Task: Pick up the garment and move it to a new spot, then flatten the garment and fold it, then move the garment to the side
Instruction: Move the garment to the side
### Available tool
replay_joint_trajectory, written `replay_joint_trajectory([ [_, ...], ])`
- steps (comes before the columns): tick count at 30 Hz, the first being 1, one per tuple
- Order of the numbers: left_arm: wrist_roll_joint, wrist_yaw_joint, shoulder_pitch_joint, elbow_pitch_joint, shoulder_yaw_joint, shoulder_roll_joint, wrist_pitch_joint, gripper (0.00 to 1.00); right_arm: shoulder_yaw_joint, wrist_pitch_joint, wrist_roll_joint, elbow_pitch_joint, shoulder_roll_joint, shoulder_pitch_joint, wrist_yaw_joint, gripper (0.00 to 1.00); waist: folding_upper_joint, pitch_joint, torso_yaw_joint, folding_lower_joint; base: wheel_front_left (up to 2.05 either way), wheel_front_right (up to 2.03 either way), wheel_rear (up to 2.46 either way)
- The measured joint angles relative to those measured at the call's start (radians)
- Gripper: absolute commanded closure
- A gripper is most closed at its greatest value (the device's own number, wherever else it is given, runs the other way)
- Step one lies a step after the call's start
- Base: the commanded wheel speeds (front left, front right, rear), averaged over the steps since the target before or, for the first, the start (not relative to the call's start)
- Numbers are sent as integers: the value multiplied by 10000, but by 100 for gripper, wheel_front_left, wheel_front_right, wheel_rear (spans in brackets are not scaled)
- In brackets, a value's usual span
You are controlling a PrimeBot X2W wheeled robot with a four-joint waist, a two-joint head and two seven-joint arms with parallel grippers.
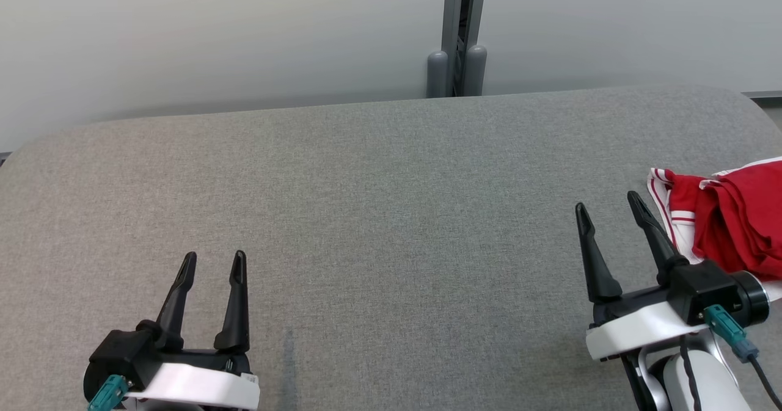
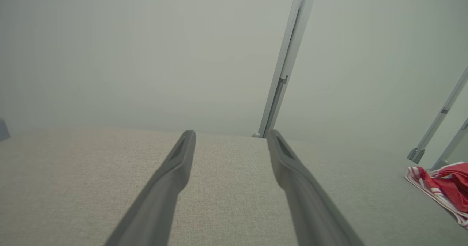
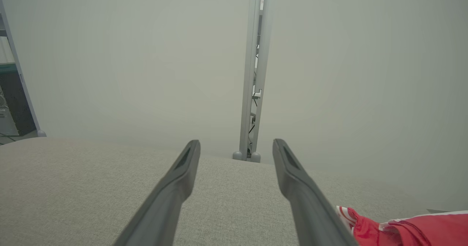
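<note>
At right edge of grey worktop point(image 1: 379, 203): red garment point(image 1: 733, 215), bunched, partly cut off by picture edge. Long axis: cannot tell; white-striped hem toward worktop middle. Just beside it on inner side, fingers toward far edge: right gripper point(image 1: 606, 201), jaws wide apart, empty. Toward near-left corner: left gripper point(image 1: 215, 254), likewise spread, empty, well apart from garment. Nearer arm: right. Fits either heap awaiting pickup or bundle already set aside; not decidable here.

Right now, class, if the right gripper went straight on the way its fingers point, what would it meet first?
Probably nothing on the table: the right gripper points across bare surface, the red garment off to its right. Beyond stands the grey post; depth is unclear.
</note>
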Motion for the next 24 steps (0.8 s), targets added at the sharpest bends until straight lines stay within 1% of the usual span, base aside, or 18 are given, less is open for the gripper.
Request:
replay_joint_trajectory([
  [11, -13, -54, 114, -192, -92, 2, 0, 0, 163, 0, 228, 27, 38, 154, 0, 0, 0, -22, -33, 0, 0, 0, 0],
  [24, -44, -79, 91, -268, -82, 0, 0, 0, 272, 0, 107, 29, 42, 158, 0, 0, 0, -33, 48, 0, 0, 0, 0],
])
